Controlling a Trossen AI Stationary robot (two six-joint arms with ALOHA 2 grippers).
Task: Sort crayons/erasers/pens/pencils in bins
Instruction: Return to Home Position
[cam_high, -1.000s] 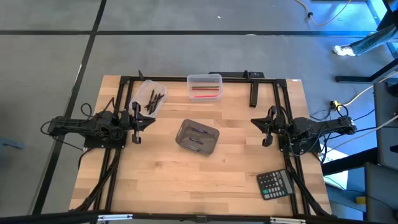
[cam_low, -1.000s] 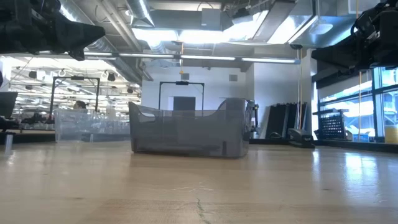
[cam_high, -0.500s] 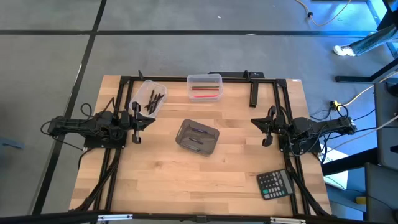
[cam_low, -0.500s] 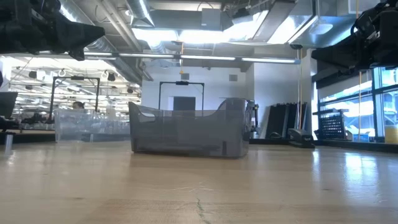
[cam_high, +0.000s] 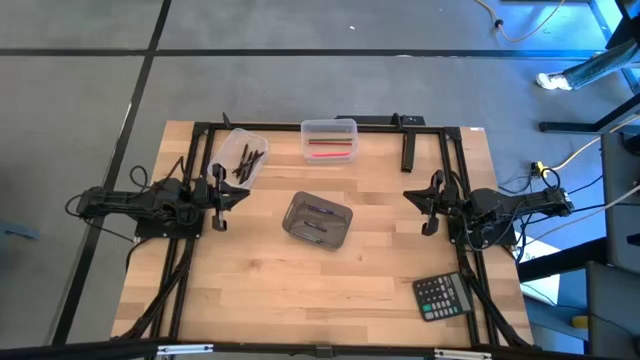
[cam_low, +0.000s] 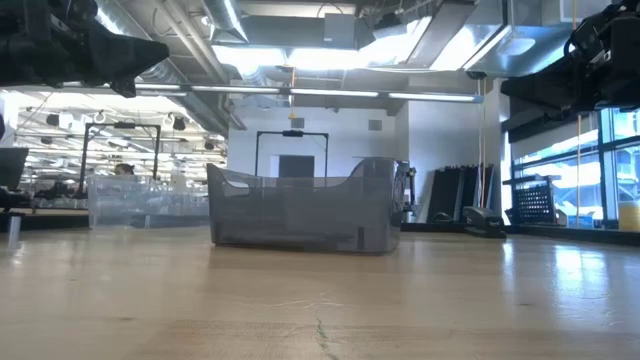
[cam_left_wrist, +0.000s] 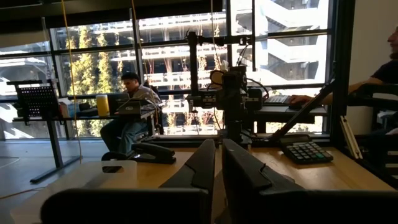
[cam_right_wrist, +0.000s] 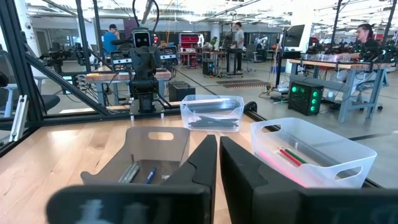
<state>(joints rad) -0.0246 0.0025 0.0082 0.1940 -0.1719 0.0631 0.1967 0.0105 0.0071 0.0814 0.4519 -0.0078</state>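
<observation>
Three bins stand on the wooden table. A clear bin (cam_high: 243, 156) at the far left holds several dark sticks. A clear bin (cam_high: 329, 140) at the far middle holds red and pink sticks (cam_right_wrist: 290, 155). A smoky grey bin (cam_high: 318, 220) at the table's middle holds dark and bluish sticks (cam_right_wrist: 140, 173). My left gripper (cam_high: 228, 194) hovers shut at the left side. My right gripper (cam_high: 422, 197) hovers shut at the right side. Both are empty and raised above the table.
A black calculator (cam_high: 441, 296) lies near the front right corner. A thick black bar (cam_high: 408, 150) lies at the far right. A black frame (cam_high: 330, 123) runs along the table's far edge and sides. People sit at desks beyond the table.
</observation>
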